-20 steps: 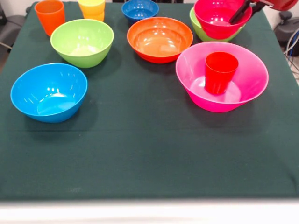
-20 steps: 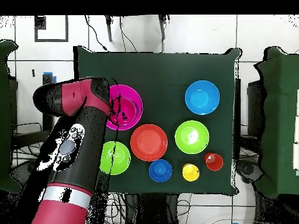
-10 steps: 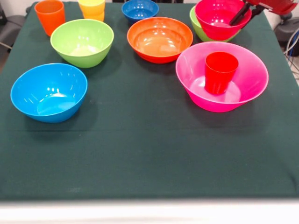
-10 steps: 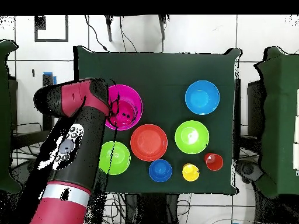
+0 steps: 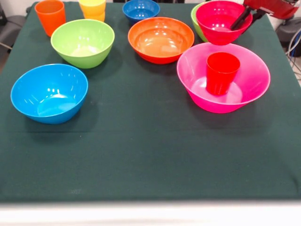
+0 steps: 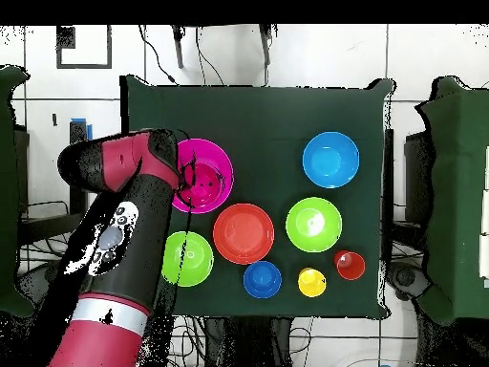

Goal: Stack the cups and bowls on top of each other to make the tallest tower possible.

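My gripper point(image 5: 241, 23) is shut on the right rim of the small crimson bowl point(image 5: 217, 20), one black finger inside and one outside. The bowl hangs over the big pink bowl point(image 5: 249, 70), which holds the upright red cup point(image 5: 221, 73). A lime green bowl point(image 5: 195, 19) peeks out behind the crimson one. In the overhead view the arm point(image 6: 119, 248) covers the left side of the pink bowl point(image 6: 212, 177) and hides the gripper.
On the dark green cloth point(image 5: 141, 150) stand an orange bowl point(image 5: 161, 40), a second lime green bowl point(image 5: 83, 42), a light blue bowl point(image 5: 49, 92), a small dark blue bowl point(image 5: 141, 9), an orange cup point(image 5: 50, 16) and a yellow cup point(image 5: 92, 7).
The crimson bowl has come down a little in my gripper. The other bowls and cups have not moved.
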Robot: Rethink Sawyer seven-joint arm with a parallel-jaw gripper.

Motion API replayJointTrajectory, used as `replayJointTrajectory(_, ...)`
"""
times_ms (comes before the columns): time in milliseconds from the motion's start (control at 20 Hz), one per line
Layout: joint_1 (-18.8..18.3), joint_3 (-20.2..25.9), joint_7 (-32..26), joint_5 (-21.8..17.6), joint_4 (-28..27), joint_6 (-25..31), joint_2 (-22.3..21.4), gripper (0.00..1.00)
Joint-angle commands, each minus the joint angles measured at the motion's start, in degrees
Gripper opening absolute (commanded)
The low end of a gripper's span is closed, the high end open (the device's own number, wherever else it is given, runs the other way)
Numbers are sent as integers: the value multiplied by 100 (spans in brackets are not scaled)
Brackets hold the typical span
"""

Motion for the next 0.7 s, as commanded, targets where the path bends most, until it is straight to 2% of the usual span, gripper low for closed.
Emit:
replayJointTrajectory(50, -45, 617, 980, 32, 116, -386, 370, 0)
replayJointTrajectory(700, -85, 608, 986, 96, -47, -388, 498, 0)
